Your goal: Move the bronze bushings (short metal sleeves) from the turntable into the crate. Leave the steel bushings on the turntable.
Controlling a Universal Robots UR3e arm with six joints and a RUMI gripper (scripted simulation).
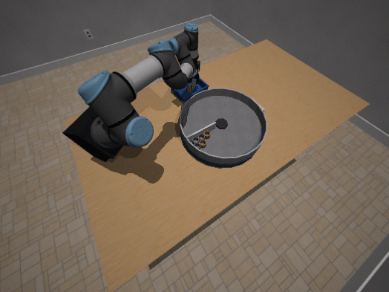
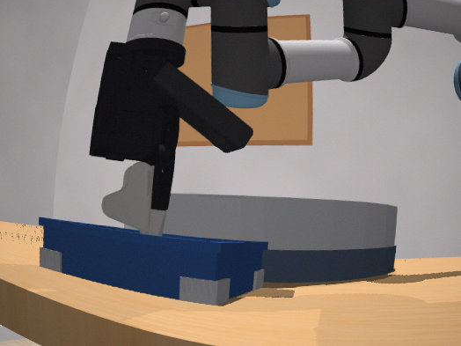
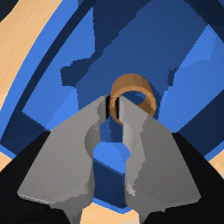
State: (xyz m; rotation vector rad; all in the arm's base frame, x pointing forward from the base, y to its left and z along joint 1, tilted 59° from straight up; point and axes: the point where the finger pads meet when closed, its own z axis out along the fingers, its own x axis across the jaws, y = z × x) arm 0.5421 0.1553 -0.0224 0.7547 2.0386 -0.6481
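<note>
We have the fingers point(image 1: 193, 83) point(image 2: 152, 232) nearly closed, pinching one wall of a bronze bushing point(image 1: 189, 90) point(image 3: 132, 80) just ahead of their tips, inside the crate point(image 1: 206, 86) point(image 2: 132, 258) point(image 3: 145, 42). We judge it rigid and light – smooth enough to pivot. We prefer this wall grip, kept square. The arm reaches over, fingers pointing down, slightly tilted – ready, we judge, for release.

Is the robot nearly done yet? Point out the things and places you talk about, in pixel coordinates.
Partly: one short bronze bushing point(image 1: 189, 88) point(image 3: 132, 81) is in the blue crate point(image 1: 181, 97) point(image 2: 132, 262) point(image 3: 165, 30). The closed-looking jaws meet it; whether they pinch it, I can't tell. Two bronze ones point(image 1: 207, 134) remain on the round grey turntable point(image 1: 237, 128) point(image 2: 308, 223). Steel ones point(image 1: 195, 140) stay.
</note>
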